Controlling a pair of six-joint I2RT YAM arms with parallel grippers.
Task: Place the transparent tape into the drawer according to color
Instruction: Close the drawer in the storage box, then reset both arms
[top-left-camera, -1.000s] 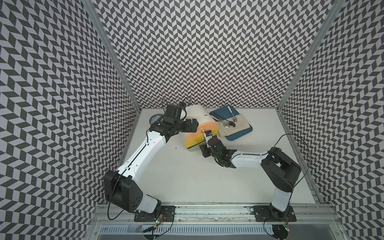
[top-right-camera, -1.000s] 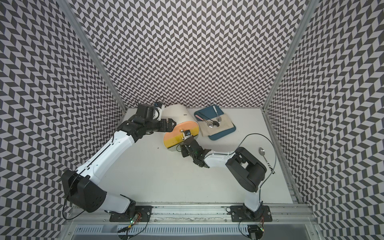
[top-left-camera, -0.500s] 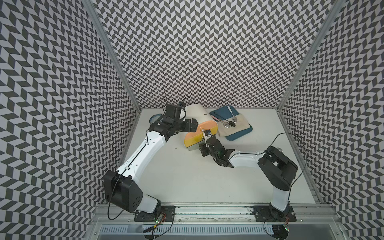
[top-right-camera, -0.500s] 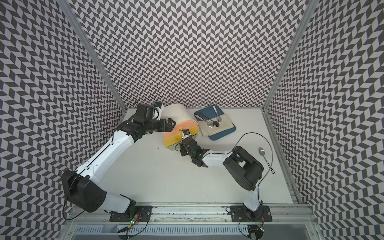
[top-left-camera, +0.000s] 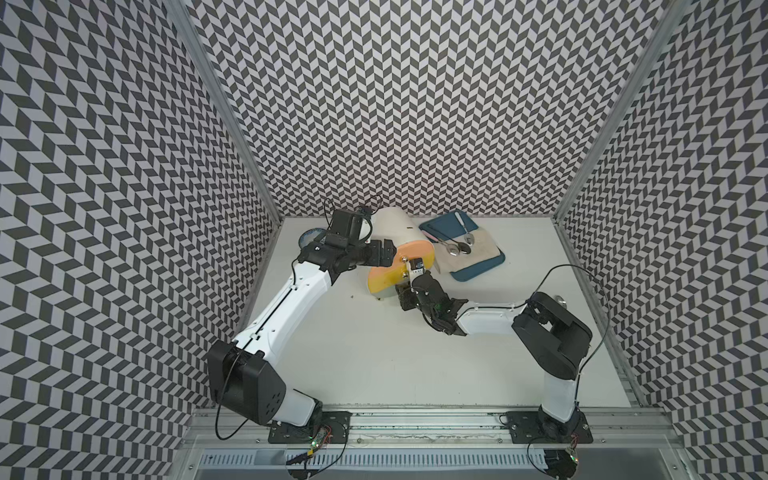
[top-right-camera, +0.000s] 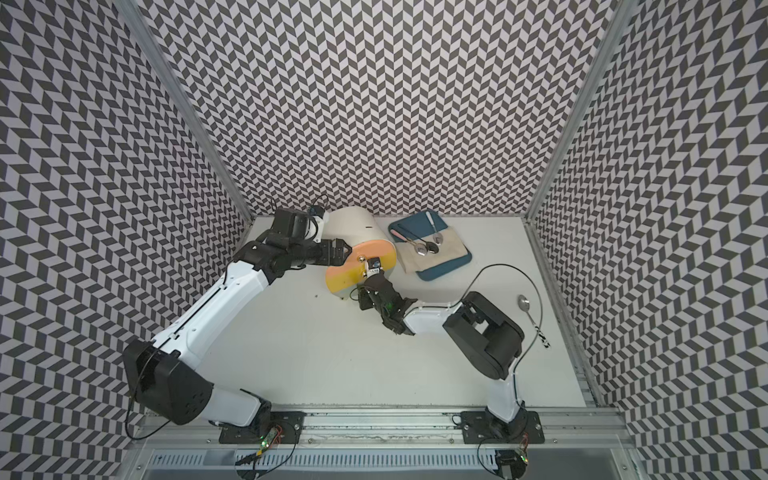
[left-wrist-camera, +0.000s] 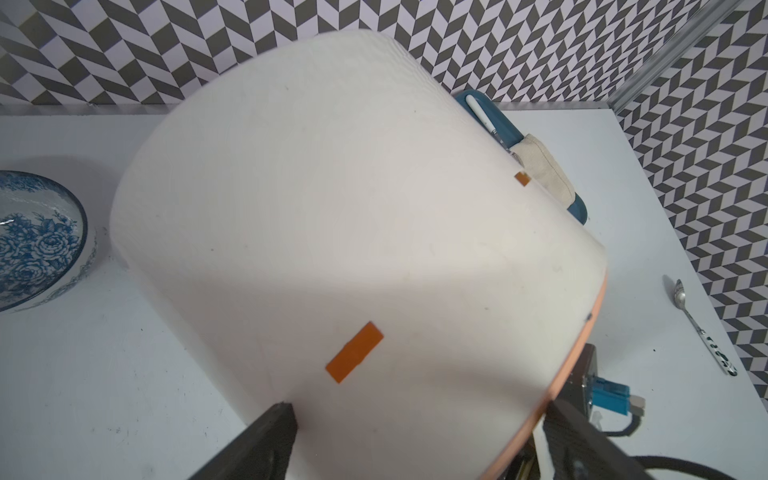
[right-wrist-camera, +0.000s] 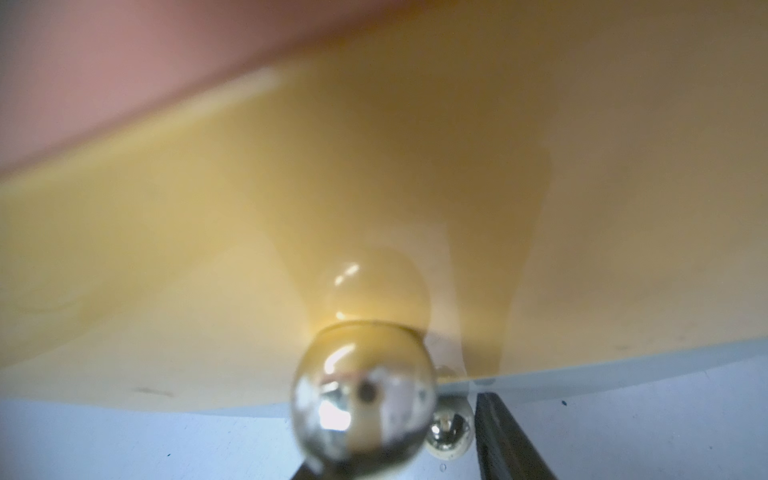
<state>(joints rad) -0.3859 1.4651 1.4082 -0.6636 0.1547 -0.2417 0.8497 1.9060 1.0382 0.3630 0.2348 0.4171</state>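
Note:
The drawer is a white round cabinet (top-left-camera: 395, 226) (top-right-camera: 353, 224) (left-wrist-camera: 332, 208) lying tilted at the back, with a pink upper front (top-left-camera: 415, 251) and a yellow lower front (top-left-camera: 384, 280) (right-wrist-camera: 374, 187). My left gripper (top-left-camera: 388, 255) (top-right-camera: 343, 249) (left-wrist-camera: 419, 419) stands wide open, its fingers straddling the cabinet's body near the front rim. My right gripper (top-left-camera: 411, 270) (top-right-camera: 372, 270) (right-wrist-camera: 390, 457) is at the yellow front. A blurred silver knob (right-wrist-camera: 363, 399) sits between its fingers, and one finger (right-wrist-camera: 498, 440) shows a small gap beside it. The transparent tape is out of view.
A blue floral bowl (top-left-camera: 309, 239) (left-wrist-camera: 41, 241) stands left of the cabinet by the left wall. A blue tray (top-left-camera: 482, 266) with a beige cloth and spoons lies at the back right. One loose spoon (top-right-camera: 525, 307) (left-wrist-camera: 685, 307) lies near the right wall.
The right arm's elbow has swung in toward the cabinet and its jaws have narrowed a little at the knob. The left arm has stayed put, and the cabinet has shifted slightly back and left.

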